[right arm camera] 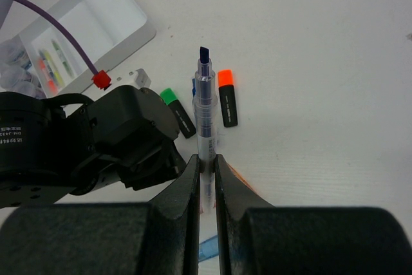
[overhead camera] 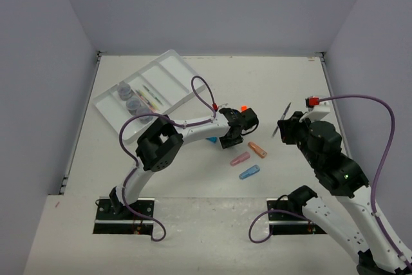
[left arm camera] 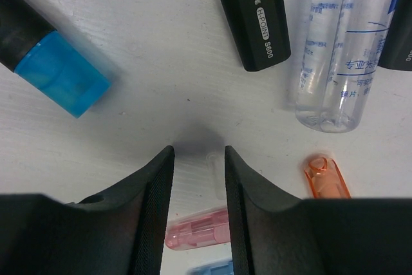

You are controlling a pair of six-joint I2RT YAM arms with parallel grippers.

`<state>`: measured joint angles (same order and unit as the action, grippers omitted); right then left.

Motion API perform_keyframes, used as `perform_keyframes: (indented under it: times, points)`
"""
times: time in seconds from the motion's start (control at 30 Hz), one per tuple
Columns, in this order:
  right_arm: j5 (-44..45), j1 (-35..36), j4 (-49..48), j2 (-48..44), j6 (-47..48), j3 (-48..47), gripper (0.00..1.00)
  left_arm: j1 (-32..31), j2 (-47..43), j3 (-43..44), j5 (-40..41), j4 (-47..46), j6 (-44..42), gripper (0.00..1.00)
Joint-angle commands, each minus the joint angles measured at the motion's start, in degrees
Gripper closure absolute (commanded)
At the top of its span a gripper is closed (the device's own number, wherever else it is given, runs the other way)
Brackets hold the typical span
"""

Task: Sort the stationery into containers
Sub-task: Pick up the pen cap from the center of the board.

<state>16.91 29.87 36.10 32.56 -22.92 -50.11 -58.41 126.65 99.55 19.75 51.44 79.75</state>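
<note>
My left gripper hangs low over the table with its jaws a narrow gap apart. A faint clear piece lies in that gap beside the right finger, and nothing is pinched. Around it lie a blue-capped highlighter, a black highlighter, clear tubes, and orange, pink and blue oblong pieces. My right gripper is shut on a clear pen with a dark tip, held above the table. The white compartment tray sits at the far left.
The tray holds three clear jars and thin pens. A green-capped highlighter and an orange-capped one lie beside the left arm's wrist. Grey walls close off the table on three sides.
</note>
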Motion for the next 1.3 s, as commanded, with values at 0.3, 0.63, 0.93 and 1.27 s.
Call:
perform_keyframes:
  times: [0.3,0.63,0.93,1.27]
  points:
    - [-1.5,-0.2,-2.3,-0.7,0.8,0.2,1.0,-0.5,1.1,2.2,-2.4,-0.6,-1.0,0.62]
    - [-1.9,-0.2,-2.4,-0.9,0.9,0.2,1.0,-0.7,2.7,3.0,-3.6,-1.0,-1.4,0.73]
    - [-2.3,-0.2,-2.4,-0.7,1.1,0.3,1.0,-0.7,3.1,2.3,-4.4,-1.1,-2.1,0.86]
    - [-11.6,-0.1,-4.8,-1.1,2.0,1.4,1.0,1.4,-8.0,-7.6,-3.7,-13.1,-10.7,1.0]
